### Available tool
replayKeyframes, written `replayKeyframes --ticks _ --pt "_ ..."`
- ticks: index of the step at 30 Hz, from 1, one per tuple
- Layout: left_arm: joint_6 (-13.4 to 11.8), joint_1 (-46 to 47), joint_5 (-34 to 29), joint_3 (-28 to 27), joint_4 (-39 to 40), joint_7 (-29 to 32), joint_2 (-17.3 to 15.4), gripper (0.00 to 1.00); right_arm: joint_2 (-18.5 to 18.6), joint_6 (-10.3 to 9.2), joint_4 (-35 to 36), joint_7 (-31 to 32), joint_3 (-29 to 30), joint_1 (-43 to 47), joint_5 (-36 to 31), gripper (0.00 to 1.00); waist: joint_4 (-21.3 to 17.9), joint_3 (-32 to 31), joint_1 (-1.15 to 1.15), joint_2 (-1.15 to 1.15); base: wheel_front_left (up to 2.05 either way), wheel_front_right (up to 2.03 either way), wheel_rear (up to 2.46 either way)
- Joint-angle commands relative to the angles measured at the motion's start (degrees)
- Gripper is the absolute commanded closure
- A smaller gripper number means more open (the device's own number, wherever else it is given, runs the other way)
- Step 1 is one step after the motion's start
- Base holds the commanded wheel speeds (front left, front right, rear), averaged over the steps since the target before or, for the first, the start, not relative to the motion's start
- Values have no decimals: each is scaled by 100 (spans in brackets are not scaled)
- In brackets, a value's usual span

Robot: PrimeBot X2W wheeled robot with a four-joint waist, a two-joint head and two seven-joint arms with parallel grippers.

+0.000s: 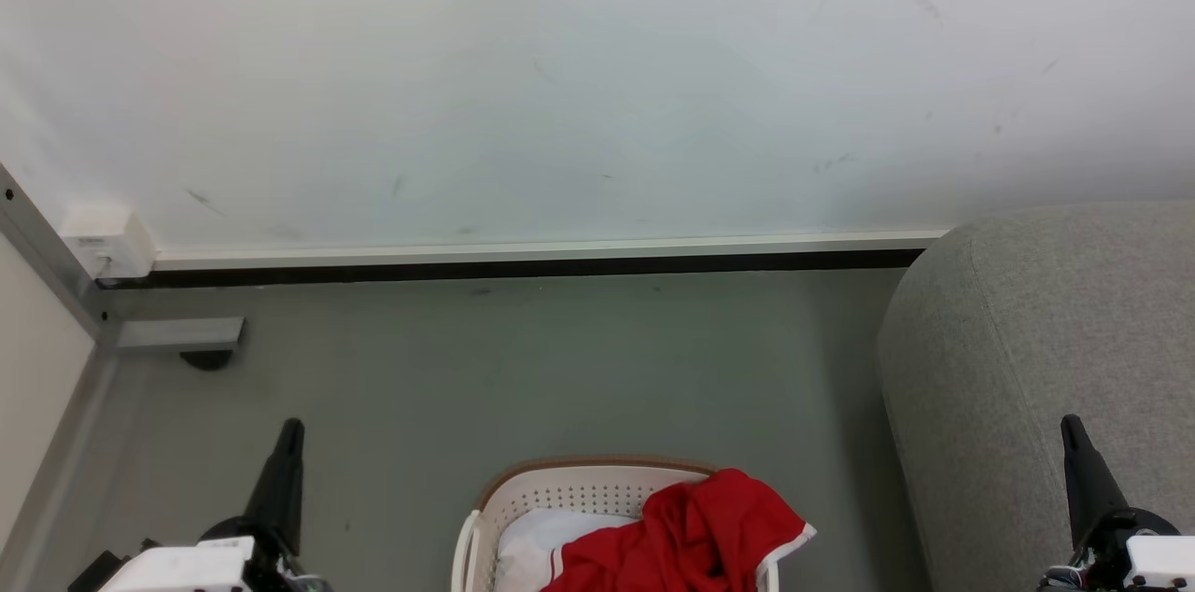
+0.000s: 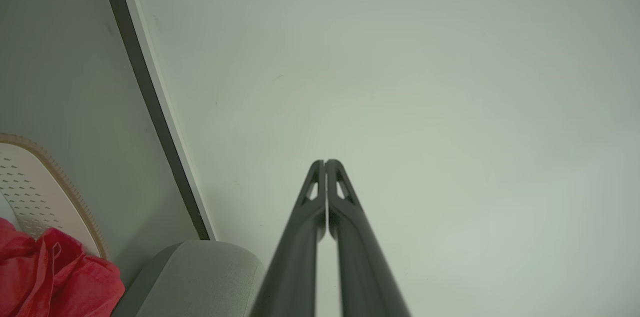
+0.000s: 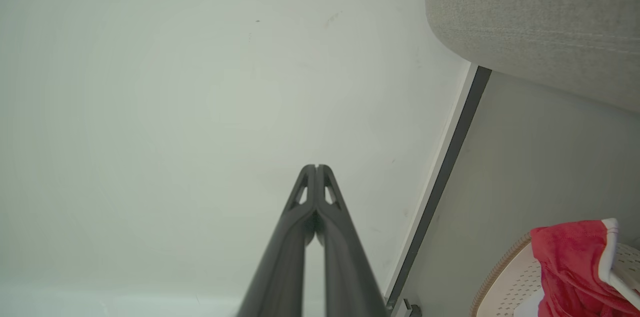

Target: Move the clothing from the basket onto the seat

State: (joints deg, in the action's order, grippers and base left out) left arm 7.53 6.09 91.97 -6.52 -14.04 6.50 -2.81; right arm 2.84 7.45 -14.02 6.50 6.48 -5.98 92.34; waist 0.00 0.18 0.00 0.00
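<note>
Red clothing (image 1: 695, 531) with white trim lies heaped in the cream basket (image 1: 560, 487) at the bottom centre of the head view, draping over its right rim. The grey seat (image 1: 1036, 359) stands to the right of the basket. My left gripper (image 1: 291, 429) is shut with nothing in it, raised at the lower left, well clear of the basket. My right gripper (image 1: 1069, 426) is shut too, held up in front of the seat. The left wrist view has its gripper (image 2: 325, 162) pointing at the wall, with the clothing (image 2: 50, 277) and basket (image 2: 35, 182) at the left. In the right wrist view, the gripper (image 3: 316, 167) is shut; clothing (image 3: 570, 262) sits at the lower right.
A white-blue pad (image 1: 541, 541) lies in the basket under the red fabric. A pale wall (image 1: 560, 78) with a dark baseboard (image 1: 523, 273) runs behind. A metal frame post with a foot (image 1: 177, 335) stands at the left. Grey floor (image 1: 523, 368) lies between basket and wall.
</note>
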Motion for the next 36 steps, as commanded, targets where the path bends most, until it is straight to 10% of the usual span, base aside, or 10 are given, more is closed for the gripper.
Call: replayKeyframes --ticks 1,36 --pt "-5 61 85 -1 16 2 -32 100 38 -3 20 4 20 -81 -34 100 0 0 0 0 0 0 0" --pt "-5 61 85 -1 16 2 -32 100 38 -3 20 4 20 -81 -35 100 0 0 0 0 0 0 0"
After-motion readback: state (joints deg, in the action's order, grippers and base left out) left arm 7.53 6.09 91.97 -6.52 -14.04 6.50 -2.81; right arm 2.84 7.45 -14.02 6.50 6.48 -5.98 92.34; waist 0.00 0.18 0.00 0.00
